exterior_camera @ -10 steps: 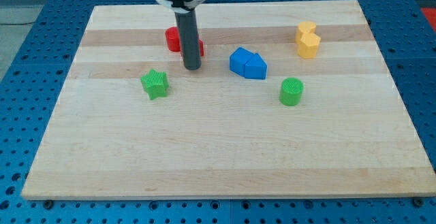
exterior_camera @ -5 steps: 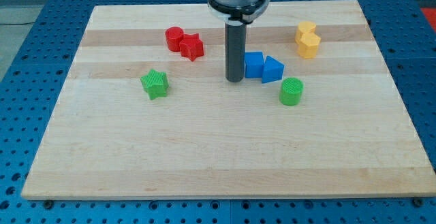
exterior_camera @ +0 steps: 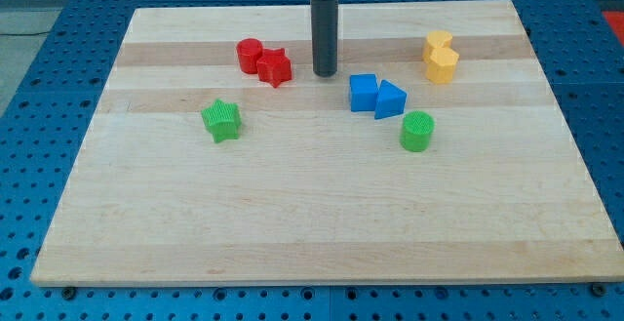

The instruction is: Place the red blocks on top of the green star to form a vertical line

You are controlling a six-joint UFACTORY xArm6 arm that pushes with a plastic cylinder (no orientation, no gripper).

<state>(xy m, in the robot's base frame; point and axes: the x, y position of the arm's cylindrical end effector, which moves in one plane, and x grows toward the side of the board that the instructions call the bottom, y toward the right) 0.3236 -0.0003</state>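
While your tip [exterior_camera: 325, 72] rests on the counter [exterior_camera: 312, 223] just to the view's right of the red pair, note that the whole coming move turns on that side relation: the red star-like block [exterior_camera: 275, 67] lies to the view's left of the tip, near but apart from it, and the red cylinder [exterior_camera: 251, 56] sits touching it, further left and slightly toward the view's top. The pair's long axis runs roughly left-right with a slight tilt, not vertical. The green star [exterior_camera: 222, 120] lies toward the view's bottom-left of both reds, well apart from the tip. Judgement: a push from the present side would carry the reds leftward, toward the column above the green star, but the pair would still need turning so that its axis runs top-to-bottom in the view. There are no fingers on this rig, only the rod, so nothing spreads or pinches; you cannot report a grasp state. The blue blocks [exterior_camera: 377, 97] sit to the view's lower right of the tip, and the green cylinder [exterior_camera: 416, 131] and yellow blocks [exterior_camera: 440, 58] lie further right, all clear of the likely path.
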